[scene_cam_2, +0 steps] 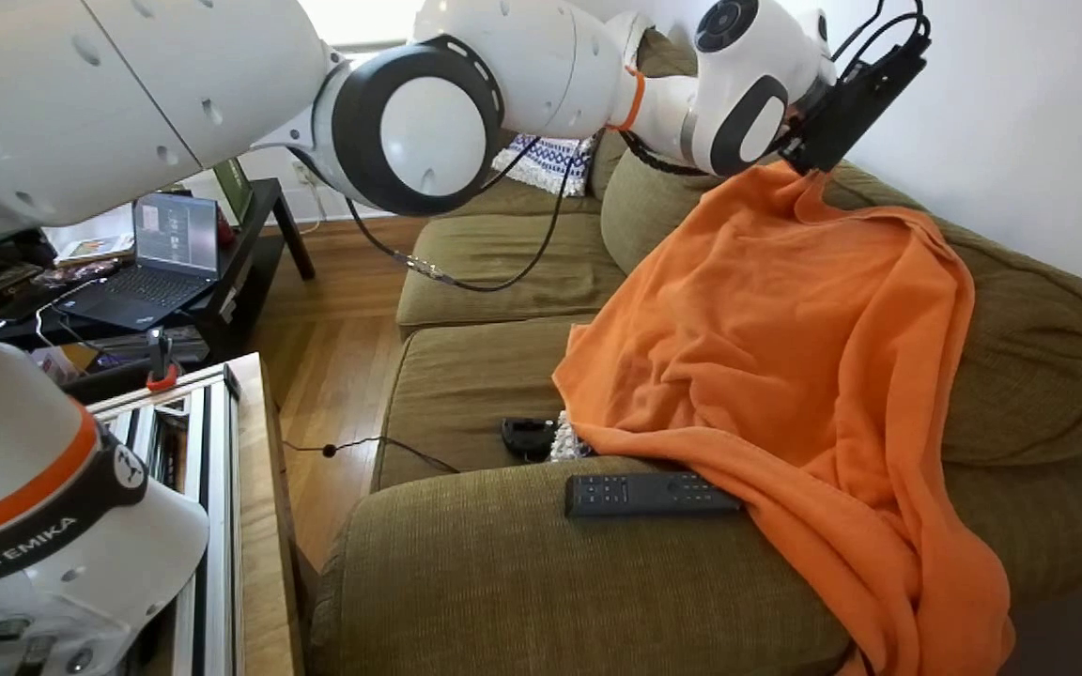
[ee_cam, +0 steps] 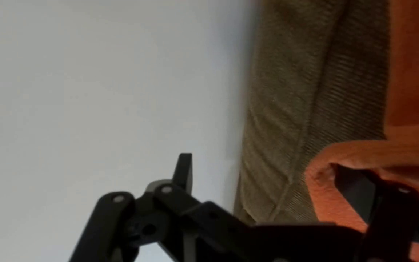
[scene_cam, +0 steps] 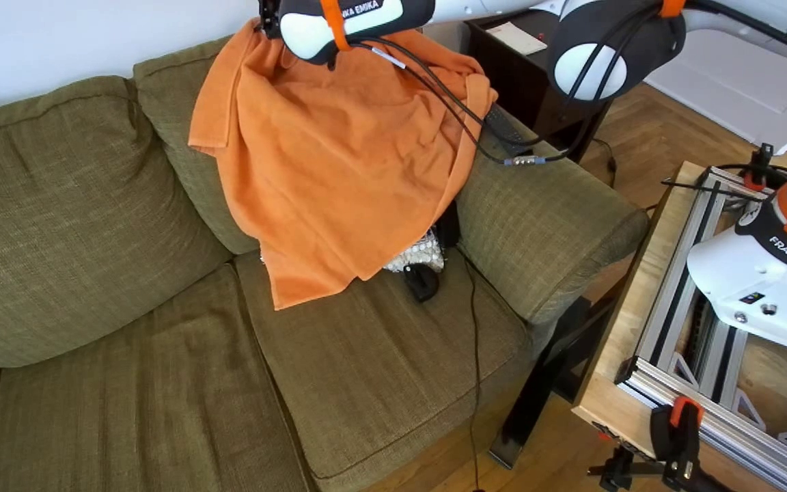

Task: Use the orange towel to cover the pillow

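In an exterior view you can read "FRANKA EM", cut by the frame's edge, on the rounded white robot base (scene_cam: 766,280); in an exterior view its black band (scene_cam_2: 26,546) gives you "ANKA EMIKA". Beside the orange strap (scene_cam: 336,26) on the black-and-white arm segment (scene_cam: 366,24), you get "NKA EMIKA". Marks on the slim black plastic remote (scene_cam_2: 649,495) and the open black laptop (scene_cam_2: 156,263) are too small to read.

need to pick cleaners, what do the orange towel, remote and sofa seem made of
Orange towel: probably cotton terry or fleece, matte; soft folds, fuzzy surface.
Remote: likely hard plastic, matte dark; crisp edges, small buttons.
Sofa: woven upholstery, dull olive; ribbed weave shows in the wrist view, fibre unclear.
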### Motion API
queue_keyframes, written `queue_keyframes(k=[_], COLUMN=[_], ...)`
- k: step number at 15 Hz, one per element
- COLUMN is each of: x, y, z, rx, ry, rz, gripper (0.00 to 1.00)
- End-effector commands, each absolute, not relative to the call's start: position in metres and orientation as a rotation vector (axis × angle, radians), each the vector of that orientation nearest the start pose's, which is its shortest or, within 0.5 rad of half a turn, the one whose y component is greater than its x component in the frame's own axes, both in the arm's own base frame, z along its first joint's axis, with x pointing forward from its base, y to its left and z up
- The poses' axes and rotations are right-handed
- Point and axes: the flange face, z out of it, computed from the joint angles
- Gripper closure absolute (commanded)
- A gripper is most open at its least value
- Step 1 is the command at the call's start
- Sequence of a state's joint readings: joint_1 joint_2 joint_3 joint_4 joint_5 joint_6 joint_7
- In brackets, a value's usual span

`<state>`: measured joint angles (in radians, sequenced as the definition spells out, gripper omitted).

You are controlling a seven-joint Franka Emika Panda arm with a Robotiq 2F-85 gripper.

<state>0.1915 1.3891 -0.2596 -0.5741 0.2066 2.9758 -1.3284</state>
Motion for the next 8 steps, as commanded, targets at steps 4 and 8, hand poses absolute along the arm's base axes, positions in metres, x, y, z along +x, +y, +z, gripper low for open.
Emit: queue_keyframes(k=[4,8], x=[0.838,0.829], y=[0.165,0.180], z=[0.265,0.291], rx=[2.090,2.314], ry=[1.698,1.742], rz=[0.849,0.726], gripper=[0.00,0.00])
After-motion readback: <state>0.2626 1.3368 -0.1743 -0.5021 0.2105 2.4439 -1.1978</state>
